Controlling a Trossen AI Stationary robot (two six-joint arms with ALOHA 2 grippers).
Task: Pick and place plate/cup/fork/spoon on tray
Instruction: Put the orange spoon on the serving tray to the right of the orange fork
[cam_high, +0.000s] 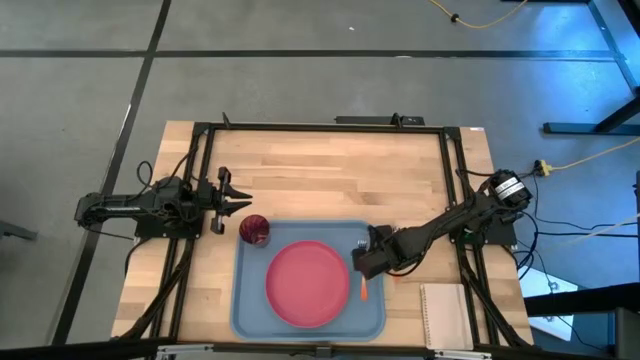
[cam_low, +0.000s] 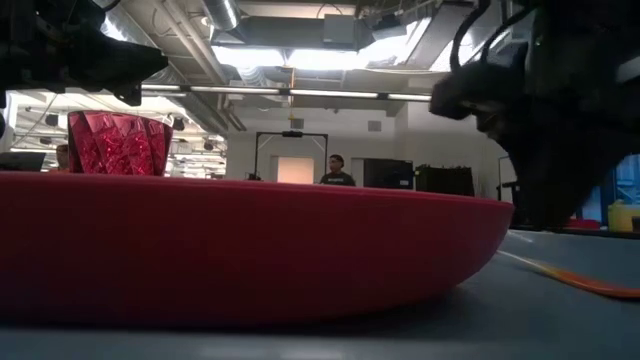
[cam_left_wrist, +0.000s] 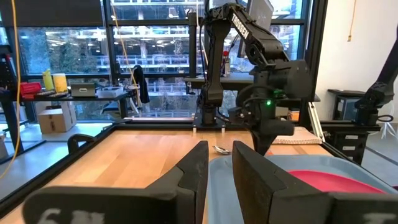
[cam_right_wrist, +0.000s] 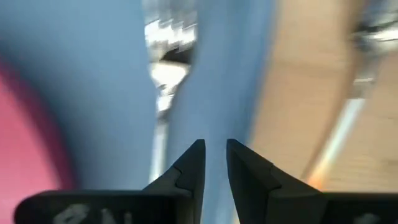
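Note:
The light blue tray (cam_high: 245, 300) lies at the table's near middle. The pink-red plate (cam_high: 307, 283) rests flat in it. The dark red cup (cam_high: 255, 230) stands upright in the tray's far left corner. A utensil with a silver head (cam_right_wrist: 165, 78) and an orange handle (cam_high: 363, 291) lies in the tray, right of the plate; its head (cam_left_wrist: 221, 149) has tines, like the fork's. A second orange-handled utensil (cam_right_wrist: 345, 124) lies on the wood right of the tray. My right gripper (cam_high: 358, 265) hangs over the tray's right part, beside the first utensil, fingers nearly together and empty. My left gripper (cam_high: 247, 204) waits left of the cup, nearly together and empty.
A white notepad (cam_high: 443, 315) lies at the table's near right. A black frame (cam_high: 320, 125) runs around the tabletop. Bare wood (cam_high: 330, 175) lies between the tray and the far edge. People show in the room behind (cam_low: 335, 170).

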